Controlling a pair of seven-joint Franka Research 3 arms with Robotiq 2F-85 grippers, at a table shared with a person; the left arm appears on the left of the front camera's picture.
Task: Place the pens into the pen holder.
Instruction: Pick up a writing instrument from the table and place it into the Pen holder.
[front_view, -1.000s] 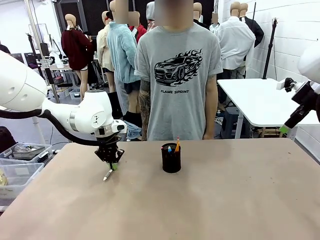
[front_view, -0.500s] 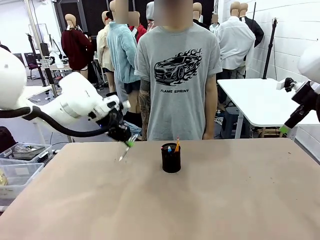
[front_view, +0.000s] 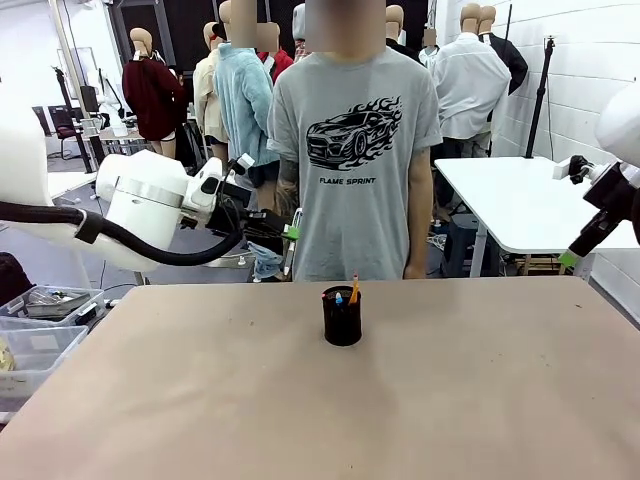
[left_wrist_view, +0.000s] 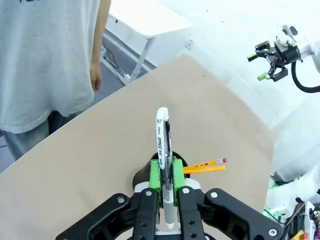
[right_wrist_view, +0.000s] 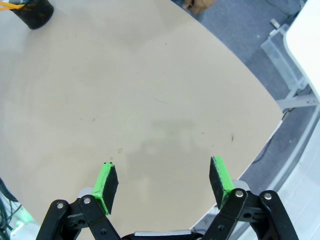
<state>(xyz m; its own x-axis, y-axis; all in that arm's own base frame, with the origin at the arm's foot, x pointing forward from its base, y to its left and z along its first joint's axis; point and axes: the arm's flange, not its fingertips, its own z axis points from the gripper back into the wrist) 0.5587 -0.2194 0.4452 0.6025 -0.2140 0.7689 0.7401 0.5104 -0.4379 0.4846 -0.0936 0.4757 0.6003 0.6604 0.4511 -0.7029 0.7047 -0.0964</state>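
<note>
My left gripper (front_view: 291, 232) hangs well above the table, left of the pen holder (front_view: 342, 317), with its fingers pointing right. It is shut on the silvery-white pen (left_wrist_view: 163, 145), which stands out past the green pads (left_wrist_view: 155, 176) in the left wrist view. The black mesh pen holder (left_wrist_view: 141, 178) lies partly hidden behind those pads. It holds an orange-yellow pencil (left_wrist_view: 206, 166) with a pink end and a blue-tipped pen (front_view: 339, 297). My right gripper (right_wrist_view: 164, 177) is open and holds nothing. It hovers well above the right part of the table.
A person in a grey T-shirt (front_view: 355, 150) stands at the far side of the table, arms at the sides, one hand (left_wrist_view: 95, 79) hanging near the edge. A white table (front_view: 520, 200) stands behind on the right. Plastic bins (front_view: 35, 325) sit at the left.
My left gripper has lifted the white pen off the table and carried it up and to the right, turning from pointing down to pointing sideways. The right arm has not moved.
</note>
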